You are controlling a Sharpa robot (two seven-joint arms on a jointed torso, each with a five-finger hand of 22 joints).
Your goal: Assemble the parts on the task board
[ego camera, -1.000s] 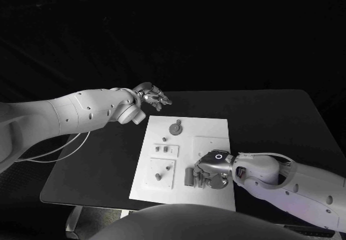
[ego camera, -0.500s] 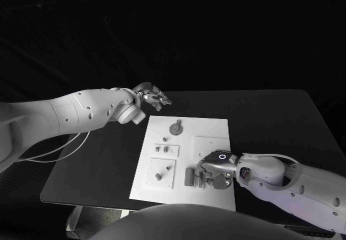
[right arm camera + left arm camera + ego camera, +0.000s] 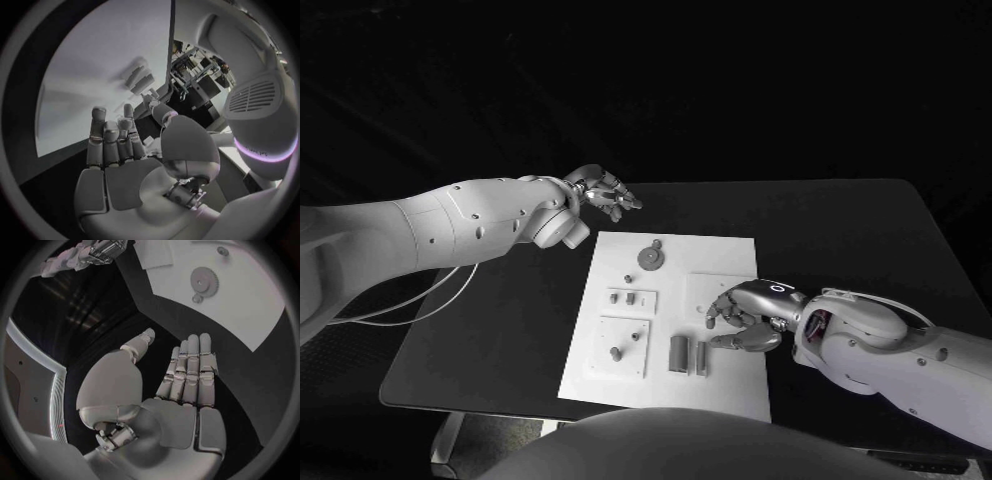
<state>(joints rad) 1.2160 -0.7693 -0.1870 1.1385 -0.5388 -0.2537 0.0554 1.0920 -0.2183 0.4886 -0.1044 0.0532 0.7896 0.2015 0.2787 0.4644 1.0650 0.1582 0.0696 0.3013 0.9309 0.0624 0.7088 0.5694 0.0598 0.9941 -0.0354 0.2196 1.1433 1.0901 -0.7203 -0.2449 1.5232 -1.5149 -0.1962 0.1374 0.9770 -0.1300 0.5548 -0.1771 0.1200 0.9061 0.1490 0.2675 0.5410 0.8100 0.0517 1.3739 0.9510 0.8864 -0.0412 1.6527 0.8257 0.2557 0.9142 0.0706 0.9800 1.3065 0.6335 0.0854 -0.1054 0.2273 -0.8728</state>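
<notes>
The white task board (image 3: 730, 256) lies mid-table, also seen in the left wrist view (image 3: 250, 305) and the right wrist view (image 3: 87, 60). A grey gear (image 3: 651, 260) (image 3: 204, 279) stands near the board's far end, with small pegs (image 3: 629, 296) below it. Two grey bars (image 3: 688, 354) (image 3: 140, 79) lie side by side near the front. My right hand (image 3: 744, 322) hovers over the board's right edge, fingers bent down and thumb under them. No part sits between them. My left hand (image 3: 602, 190) is raised beyond the board's far left corner, holding nothing.
A square inset plate (image 3: 625, 346) with two short pegs sits at the board's front left. Black table (image 3: 862, 240) stretches wide to the right of the board. A narrower strip of table (image 3: 488, 330) lies to the left, under my left arm.
My right hand has lifted from the loose parts at the board's front right and drawn back to the right edge. A round shape seen under its fingers no longer lies there. The left arm is still.
</notes>
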